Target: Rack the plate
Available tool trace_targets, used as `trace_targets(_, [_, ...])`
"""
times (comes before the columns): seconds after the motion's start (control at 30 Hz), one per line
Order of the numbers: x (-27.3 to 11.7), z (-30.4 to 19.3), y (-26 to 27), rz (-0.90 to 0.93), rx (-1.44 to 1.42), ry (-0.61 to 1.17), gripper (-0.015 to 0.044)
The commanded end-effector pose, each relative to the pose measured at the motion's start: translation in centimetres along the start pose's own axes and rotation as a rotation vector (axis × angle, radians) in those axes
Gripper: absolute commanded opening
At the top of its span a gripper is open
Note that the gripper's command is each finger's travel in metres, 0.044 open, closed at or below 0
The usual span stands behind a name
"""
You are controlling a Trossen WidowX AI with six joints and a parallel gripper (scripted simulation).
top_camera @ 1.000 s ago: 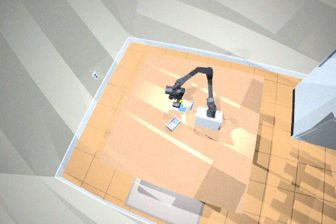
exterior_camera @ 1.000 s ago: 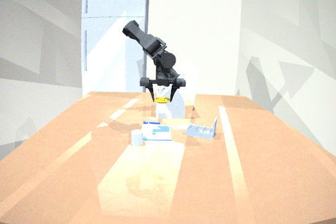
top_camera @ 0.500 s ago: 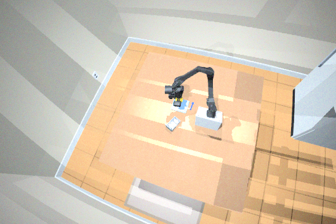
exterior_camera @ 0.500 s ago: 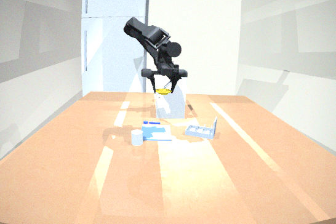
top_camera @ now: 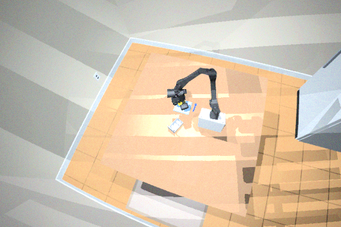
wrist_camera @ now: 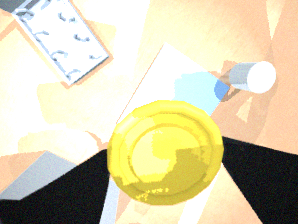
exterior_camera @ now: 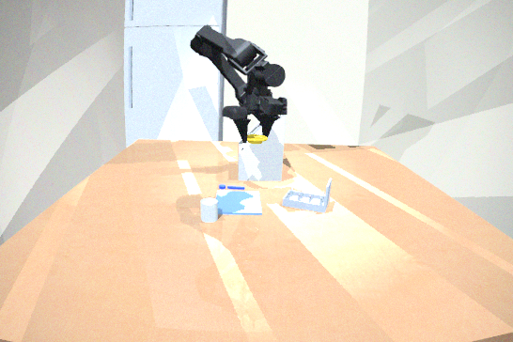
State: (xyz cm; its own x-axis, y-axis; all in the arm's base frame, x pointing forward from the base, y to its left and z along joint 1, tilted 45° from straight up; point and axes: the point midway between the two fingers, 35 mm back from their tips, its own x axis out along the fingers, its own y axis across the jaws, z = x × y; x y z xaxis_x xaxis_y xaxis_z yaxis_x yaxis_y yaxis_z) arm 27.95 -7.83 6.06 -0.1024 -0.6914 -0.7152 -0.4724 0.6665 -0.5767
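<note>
The yellow plate (top_camera: pixel 180 103) (exterior_camera: pixel 256 139) (wrist_camera: pixel 165 152) is held across its width between the two black fingers. My gripper (exterior_camera: pixel 256 138) (wrist_camera: pixel 163 149) is shut on it, high above the table, and the plate lies nearly flat. In the wrist view one finger touches each side of its rim. The dish rack (top_camera: pixel 175 125) (exterior_camera: pixel 305 201) (wrist_camera: pixel 65 42) is a small pale blue-grey tray with short pegs and a raised wall at one end. It stands on the table, off to one side of the gripper. In the top view the arm partly hides the plate.
A blue and white board (top_camera: pixel 176 112) (exterior_camera: pixel 254 208) (wrist_camera: pixel 150 80) lies flat below the plate. A pale cylinder (exterior_camera: pixel 209 210) (wrist_camera: pixel 252 77) stands at its corner. A blue pen-like thing (top_camera: pixel 194 107) (exterior_camera: pixel 235 188) lies beside the board. The arm's white base block (top_camera: pixel 211 122) (exterior_camera: pixel 260 163) stands behind.
</note>
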Motion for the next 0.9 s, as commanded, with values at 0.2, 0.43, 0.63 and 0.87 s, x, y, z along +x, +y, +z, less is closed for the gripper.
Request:
trace_targets(0.2, [0.1, 0.5, 1.3, 0.004, -0.352, -0.001, 0.0])
trace_targets(0.43, [0.1, 0.7, 2.1, 0.004, -0.593, -0.002, 0.0])
trace_targets(0.63, [0.1, 0.9, 2.8, 0.004, -0.8, -0.003, 0.0])
trace_targets(0.87, [0.1, 1.1, 3.6, 0.004, -1.041, -0.003, 0.0])
